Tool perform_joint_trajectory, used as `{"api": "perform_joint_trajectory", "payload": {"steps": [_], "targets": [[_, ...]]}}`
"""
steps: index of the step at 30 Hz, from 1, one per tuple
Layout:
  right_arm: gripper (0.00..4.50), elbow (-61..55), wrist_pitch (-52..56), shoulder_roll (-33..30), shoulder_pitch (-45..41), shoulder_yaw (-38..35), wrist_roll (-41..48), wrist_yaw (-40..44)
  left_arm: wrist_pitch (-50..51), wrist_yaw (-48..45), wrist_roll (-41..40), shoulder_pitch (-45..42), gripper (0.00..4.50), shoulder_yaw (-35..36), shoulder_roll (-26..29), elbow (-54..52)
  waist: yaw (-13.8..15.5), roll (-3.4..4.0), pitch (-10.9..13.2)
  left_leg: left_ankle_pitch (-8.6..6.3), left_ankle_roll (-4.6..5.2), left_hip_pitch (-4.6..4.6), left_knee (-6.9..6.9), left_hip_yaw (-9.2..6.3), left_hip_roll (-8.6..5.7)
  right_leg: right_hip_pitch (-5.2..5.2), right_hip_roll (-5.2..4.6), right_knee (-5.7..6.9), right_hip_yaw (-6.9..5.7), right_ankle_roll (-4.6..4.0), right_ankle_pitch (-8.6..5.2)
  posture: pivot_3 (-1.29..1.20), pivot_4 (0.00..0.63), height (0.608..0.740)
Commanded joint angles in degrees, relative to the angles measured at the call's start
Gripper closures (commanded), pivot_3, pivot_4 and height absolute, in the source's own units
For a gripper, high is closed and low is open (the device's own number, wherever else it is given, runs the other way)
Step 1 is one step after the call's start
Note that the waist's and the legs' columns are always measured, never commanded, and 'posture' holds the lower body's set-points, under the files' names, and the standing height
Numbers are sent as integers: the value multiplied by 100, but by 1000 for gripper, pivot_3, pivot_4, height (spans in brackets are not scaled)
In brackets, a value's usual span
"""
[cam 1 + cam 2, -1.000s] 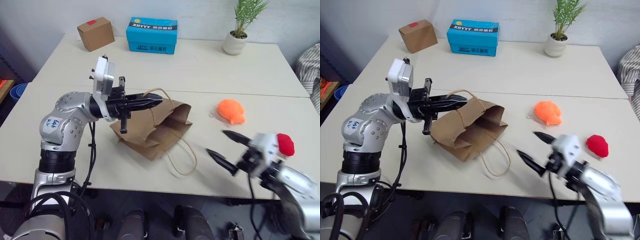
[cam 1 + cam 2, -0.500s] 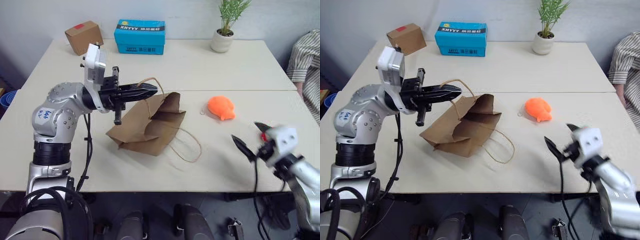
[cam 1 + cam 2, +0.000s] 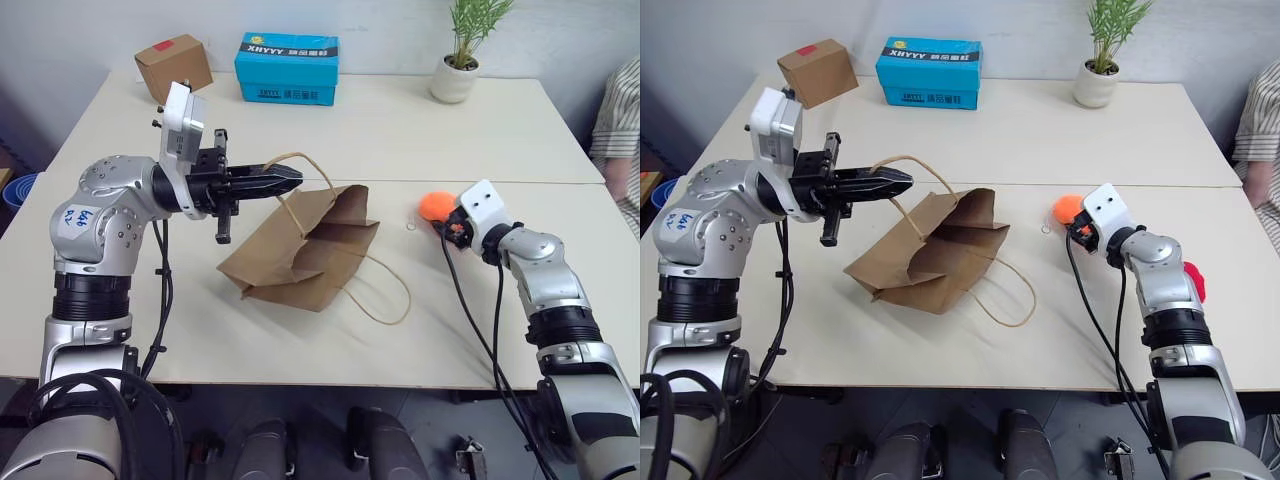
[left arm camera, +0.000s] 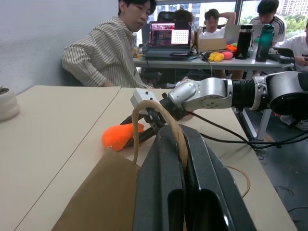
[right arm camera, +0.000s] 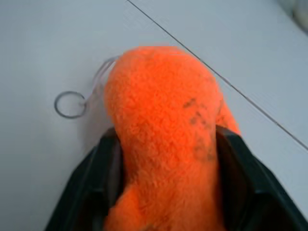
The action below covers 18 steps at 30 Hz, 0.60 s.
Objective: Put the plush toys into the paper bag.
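Paper bag lies on its side near the middle of the head picture, on the pale table, with its mouth toward the upper right. One thin handle loops up from the bag, and the left gripper has its two black fingers pressed together on that handle, holding it up in the air. The other handle lies flat on the table, lower right of the bag.

Right of the middle, the right gripper has a finger on each side of the orange plush toy. In the right wrist picture the black fingers touch the fuzzy orange toy on both sides. A small metal ring lies on the table just beside the toy.

The red plush toy peeks out from behind the right arm, at the right of the picture.

Along the top are a brown cardboard box, a blue box and a potted plant. A person in a striped shirt sits past the table.
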Motion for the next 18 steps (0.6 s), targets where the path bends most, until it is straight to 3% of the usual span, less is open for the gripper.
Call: {"api": "perform_joint_trajectory", "payload": {"steps": [1,5,11,15,18], "targets": [[3383,-1286,-607,-392,464,-346,956,1349,-52,-44,-9,11,4500,95,65,-75,11,0,0,0,0,0,0,-1,0,0,1,-1,-1,0,0,0,150,740],[4422,-2912,-121,-658,1068,-443,1920,2220,-65,-60,8,8,4500,69,42,-72,6,1,2,0,0,0,1,-2,0,0,1,0,0,4,1,0,150,740],[4430,-4321,724,-544,1374,163,1942,2053,-41,-106,-8,-54,4500,-13,-60,-63,-2,1,2,0,-1,12,5,-2,4,9,0,3,3,5,2,0,150,740],[4430,-3983,763,324,892,1143,1053,1384,31,-200,-59,-100,4500,-128,-187,-121,-11,0,2,0,-2,13,6,1,4,7,0,6,5,4,2,0,150,740],[4430,-3564,886,759,555,1479,662,1064,91,-323,-94,-115,4500,-186,-199,-162,-9,0,2,0,-2,9,6,1,2,2,1,8,5,4,2,0,150,740]]}}
